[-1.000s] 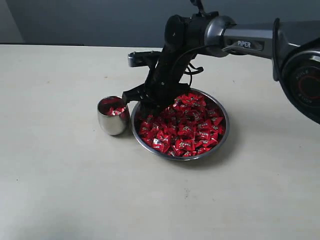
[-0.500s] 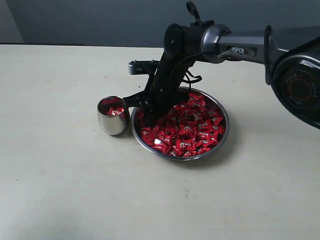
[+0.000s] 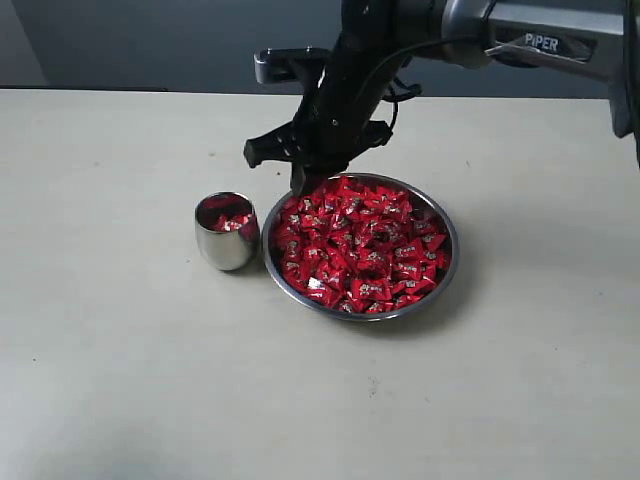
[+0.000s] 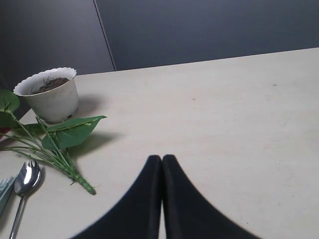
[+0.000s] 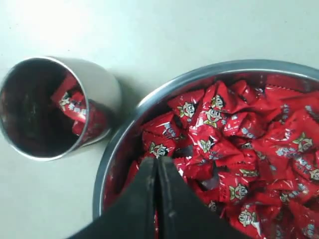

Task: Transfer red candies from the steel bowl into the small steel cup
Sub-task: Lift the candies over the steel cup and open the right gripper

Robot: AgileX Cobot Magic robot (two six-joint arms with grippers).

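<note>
The steel bowl [image 3: 452, 248] sits mid-table, heaped with red candies [image 3: 365, 240]. Just to its left stands the small steel cup [image 3: 227, 248], which holds a few red candies [image 3: 230, 220]. My right gripper [image 3: 300, 186] hangs over the bowl's back left rim, lifted clear of the heap. In the right wrist view its fingers [image 5: 157, 160] are pressed together above the candies [image 5: 239, 129], near the bowl's rim [image 5: 106, 164], with the cup [image 5: 102, 87] close by. No candy shows between them. My left gripper [image 4: 162, 158] is shut over bare table, out of the exterior view.
The left wrist view shows a white pot of soil [image 4: 52, 99], a leafy green sprig [image 4: 70, 133] and a spoon [image 4: 25, 181] on the table. The right arm's links [image 3: 540, 45] reach in from the upper right of the exterior view.
My right gripper has risen out of the candy heap and now hangs above the bowl's back left rim. The bowl and the cup stay in place.
</note>
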